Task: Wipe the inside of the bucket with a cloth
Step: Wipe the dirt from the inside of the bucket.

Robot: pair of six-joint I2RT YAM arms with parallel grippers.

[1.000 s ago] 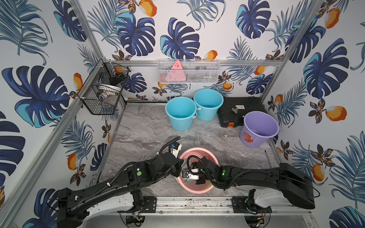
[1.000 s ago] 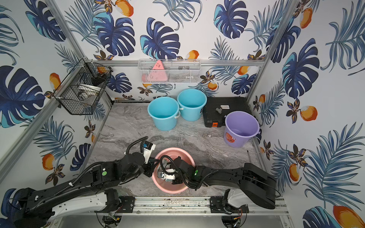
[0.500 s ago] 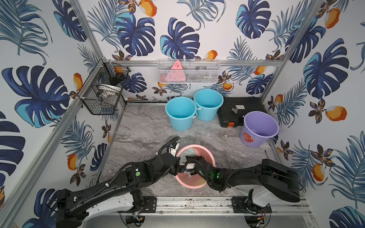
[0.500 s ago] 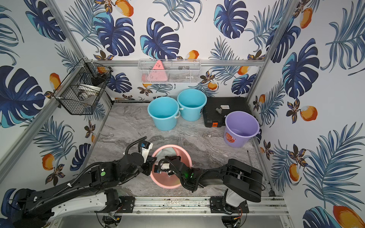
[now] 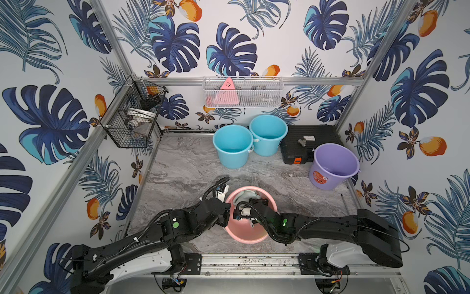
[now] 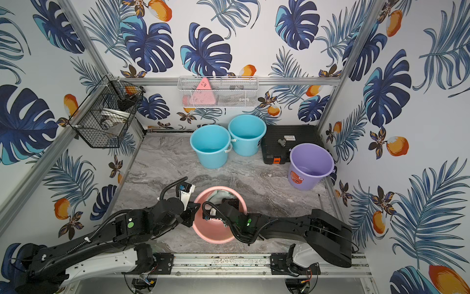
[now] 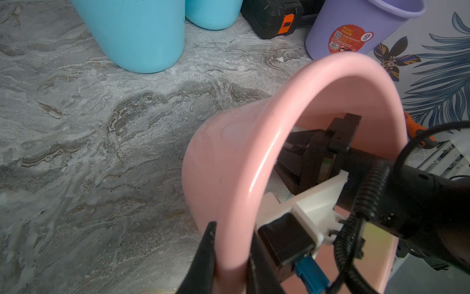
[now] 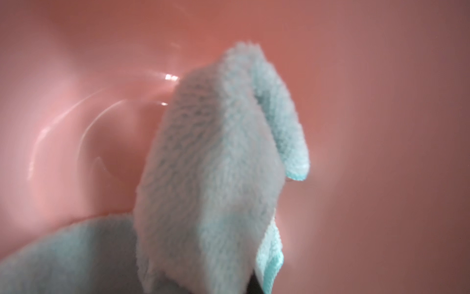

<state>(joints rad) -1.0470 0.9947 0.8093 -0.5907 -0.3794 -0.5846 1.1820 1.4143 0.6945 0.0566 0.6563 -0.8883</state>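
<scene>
Cloth [image 8: 216,165] sat inside the tilted pink bucket [image 5: 244,234] at six o'clock on the bench [image 5: 183,163], clenched in our right claw [image 5: 254,201]; our left claw [image 7: 232,229] pinched the bucket's nine-o'clock rim.

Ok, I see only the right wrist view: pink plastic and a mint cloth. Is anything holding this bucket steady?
Observer: Yes, the left hand is shut on the rim of the pink bucket, one finger inside, one outside.
Operator: Does the bucket with my cloth stand upright?
Observer: No, it leans, mouth toward the right arm.
Operator: What else is on the table?
Observer: Two blue buckets, a purple bucket and a black case, all apart from yours.
</scene>
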